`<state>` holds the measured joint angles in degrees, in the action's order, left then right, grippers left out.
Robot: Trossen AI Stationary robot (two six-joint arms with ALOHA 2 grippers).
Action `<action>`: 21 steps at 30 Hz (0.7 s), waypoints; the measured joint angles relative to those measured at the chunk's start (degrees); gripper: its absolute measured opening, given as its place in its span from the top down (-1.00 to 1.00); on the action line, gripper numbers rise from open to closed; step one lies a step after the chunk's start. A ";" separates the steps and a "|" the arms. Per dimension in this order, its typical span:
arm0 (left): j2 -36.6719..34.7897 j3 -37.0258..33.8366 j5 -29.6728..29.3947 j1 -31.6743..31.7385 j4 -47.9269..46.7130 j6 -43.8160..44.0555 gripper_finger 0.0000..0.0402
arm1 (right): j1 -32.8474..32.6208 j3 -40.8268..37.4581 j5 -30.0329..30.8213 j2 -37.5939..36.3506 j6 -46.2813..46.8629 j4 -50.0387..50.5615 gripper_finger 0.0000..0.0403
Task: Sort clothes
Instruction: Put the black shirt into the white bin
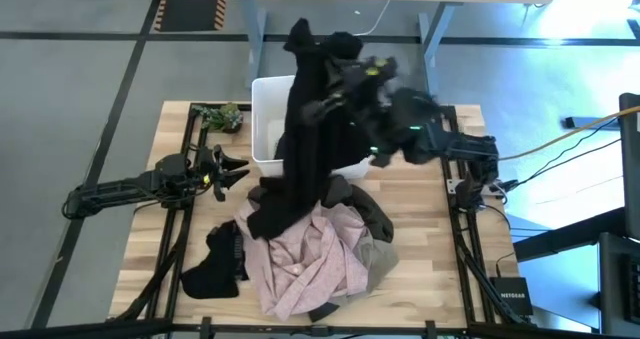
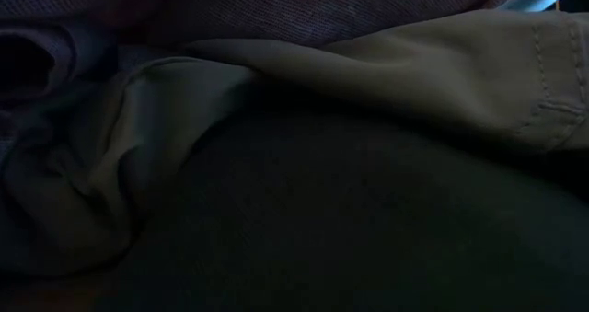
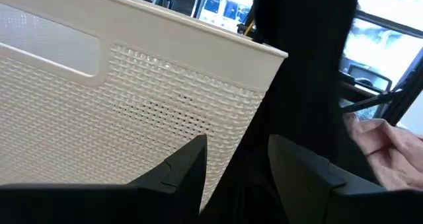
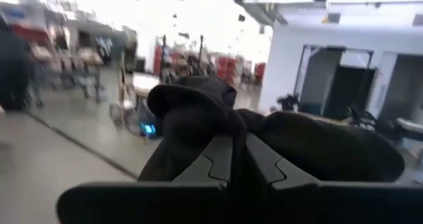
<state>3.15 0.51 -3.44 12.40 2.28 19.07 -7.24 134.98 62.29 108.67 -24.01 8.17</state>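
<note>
Wooden counter (image 1: 440, 279) fills the high view, with a grey floor and a desk beyond it. Raised above the far side of the counter, the right end effector (image 4: 238, 159) has its two fingers pressed together on a fold of the black garment (image 1: 305, 129), which bunches over the fingertips in the right wrist view. Held this high, the garment hangs in a long drape in front of the white bin (image 1: 268, 104), its lower end just reaching the pile, probably so that it pulls free of the other clothes before being set aside.

Low at the counter's left side, the left end effector (image 3: 234, 168) waits with its fingers apart and nothing between them, pointed toward the bin's perforated wall and the hanging black cloth.

Below lies the remaining pile: the dusty pink garment (image 1: 305, 259) spread on top, a grey-khaki garment (image 1: 378, 224) at its right edge, and a dark piece (image 1: 215, 264) at its left.

Much stays hidden. Fabric smothers the low view entirely. The drape covers most of the bin, so its contents cannot be told, and what lies under the pink garment is unclear.
</note>
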 joint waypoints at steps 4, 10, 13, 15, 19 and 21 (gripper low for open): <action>-0.02 0.00 -0.01 0.00 0.00 -0.08 0.22 | 3.73 -0.04 -0.17 2.36 11.97 11.27 0.83; 0.00 0.00 -0.01 0.01 -0.11 -0.24 0.22 | 7.08 -0.07 -4.65 6.42 25.69 27.30 0.61; -0.01 0.00 -0.01 0.02 -0.11 -0.26 0.22 | 7.39 -0.13 -7.09 7.73 29.34 32.43 0.46; -0.02 0.00 -0.01 0.02 -0.15 -0.28 0.22 | 7.35 -0.12 -8.66 7.78 30.19 34.31 0.34; -0.02 0.00 -0.02 0.02 -0.42 -0.36 0.22 | 6.63 -0.07 -12.45 7.03 29.69 36.78 0.12; 0.01 0.00 -0.01 0.01 -0.57 -0.21 0.22 | 5.58 -0.07 -13.71 6.17 29.30 38.38 0.02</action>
<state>3.16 0.51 -3.45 12.42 1.72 18.86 -1.66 134.91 48.58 114.84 5.28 46.55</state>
